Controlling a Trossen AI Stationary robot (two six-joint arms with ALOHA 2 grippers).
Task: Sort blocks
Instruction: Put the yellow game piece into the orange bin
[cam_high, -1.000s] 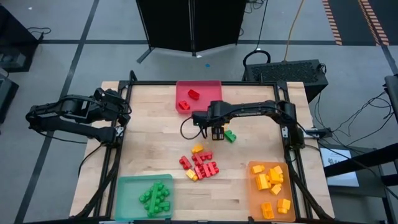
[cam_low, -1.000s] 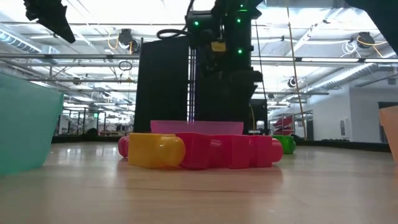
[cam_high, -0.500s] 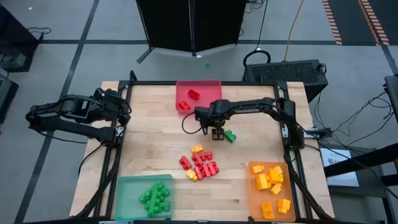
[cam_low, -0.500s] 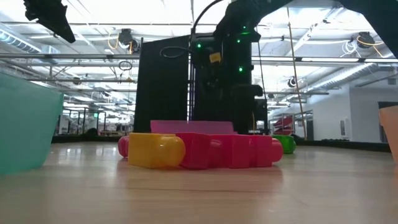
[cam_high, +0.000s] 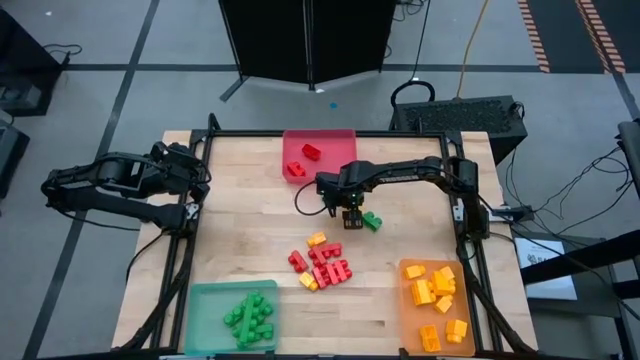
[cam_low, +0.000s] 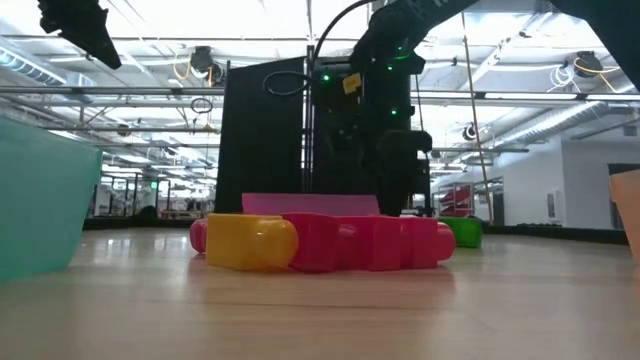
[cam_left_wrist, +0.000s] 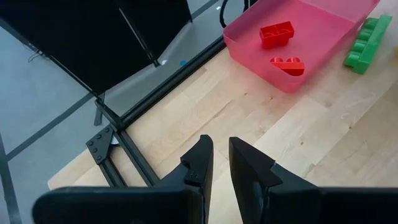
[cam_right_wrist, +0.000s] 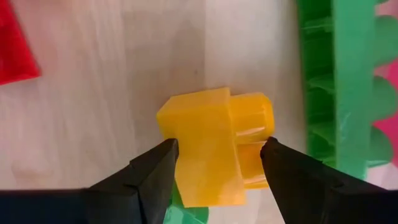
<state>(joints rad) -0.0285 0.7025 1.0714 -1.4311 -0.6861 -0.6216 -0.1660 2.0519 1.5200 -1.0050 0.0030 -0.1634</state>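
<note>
A sorting run is in mid-step on the wooden bench (cam_high: 240, 230): the right gripper (cam_high: 351, 217) hangs near the bench's middle, just beside a green block (cam_high: 371, 220), its fingers (cam_right_wrist: 149, 171) open on either side of a yellow block (cam_right_wrist: 217, 146), which is not yet gripped. The right arm reaches in from its mount at the bench's right edge, stretched nearly level across the surface with the wrist turned down. Judging by the layout, the next move calls for closing on this piece, carrying it to the orange tray (cam_high: 408, 330) at the near right corner, where other yellow blocks (cam_high: 432, 288) already lie, and letting go above it without clipping the tray's wall. A mixed cluster of red and yellow blocks (cam_high: 322, 266) waits unsorted in the centre; green ones fill the green tray (cam_high: 205, 300) and two red ones sit in the red tray (cam_high: 335, 140). The left gripper (cam_left_wrist: 221, 163) waits off the bench's left edge, fingers narrowly apart and empty.
</note>
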